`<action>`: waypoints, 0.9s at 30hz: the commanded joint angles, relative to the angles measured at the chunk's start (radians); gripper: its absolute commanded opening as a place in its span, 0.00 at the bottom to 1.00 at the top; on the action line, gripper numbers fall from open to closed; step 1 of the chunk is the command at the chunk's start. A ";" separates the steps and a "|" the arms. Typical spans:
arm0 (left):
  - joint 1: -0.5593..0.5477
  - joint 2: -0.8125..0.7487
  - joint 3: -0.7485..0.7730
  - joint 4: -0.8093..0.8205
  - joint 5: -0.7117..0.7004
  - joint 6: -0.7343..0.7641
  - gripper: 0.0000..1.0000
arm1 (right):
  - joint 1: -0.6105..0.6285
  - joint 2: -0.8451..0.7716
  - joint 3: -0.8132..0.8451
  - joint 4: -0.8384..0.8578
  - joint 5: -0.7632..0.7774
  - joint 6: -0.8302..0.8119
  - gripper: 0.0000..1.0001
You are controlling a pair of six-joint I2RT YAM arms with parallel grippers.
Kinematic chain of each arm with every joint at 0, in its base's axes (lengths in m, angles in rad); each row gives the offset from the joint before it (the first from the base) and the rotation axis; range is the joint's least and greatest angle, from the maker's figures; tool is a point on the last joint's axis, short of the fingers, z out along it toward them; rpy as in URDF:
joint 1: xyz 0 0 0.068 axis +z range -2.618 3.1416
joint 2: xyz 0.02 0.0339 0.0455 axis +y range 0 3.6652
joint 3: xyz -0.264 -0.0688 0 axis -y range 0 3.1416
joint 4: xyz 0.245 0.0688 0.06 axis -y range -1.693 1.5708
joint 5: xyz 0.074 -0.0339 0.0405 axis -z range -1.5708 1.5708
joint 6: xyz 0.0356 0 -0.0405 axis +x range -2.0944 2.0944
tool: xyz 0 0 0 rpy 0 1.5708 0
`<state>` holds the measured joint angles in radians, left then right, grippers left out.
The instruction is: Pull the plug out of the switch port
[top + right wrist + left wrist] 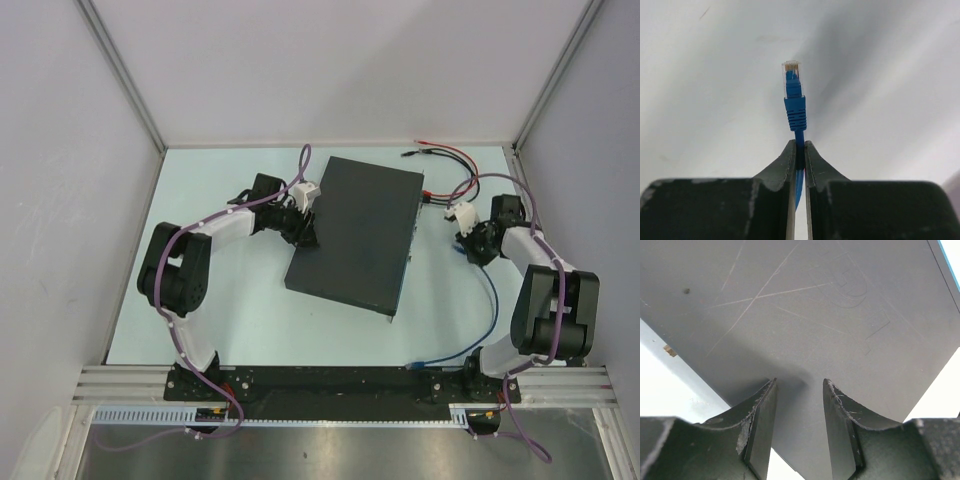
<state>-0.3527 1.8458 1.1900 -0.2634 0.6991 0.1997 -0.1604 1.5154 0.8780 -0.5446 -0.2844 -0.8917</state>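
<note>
Pointing to 12 o'clock from the right jaws: plug, free of any port, blue cable pinched tight just behind it. Off at 9 o'clock on the surface, switch, apart; left jaws, narrowly parted, over its 9 o'clock edge.

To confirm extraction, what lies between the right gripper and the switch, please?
In the top view, only bare table separates right gripper and switch; the plug is out.
</note>
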 commanded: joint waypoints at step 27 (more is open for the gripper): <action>0.061 -0.081 0.068 -0.054 0.022 -0.019 0.48 | 0.116 0.094 0.374 0.088 -0.106 0.452 0.54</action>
<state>-0.3290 1.8538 1.2366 -0.3420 0.7177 0.2092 -0.0906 1.6924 1.1984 -0.3676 -0.1123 -0.6895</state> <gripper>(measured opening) 0.471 0.633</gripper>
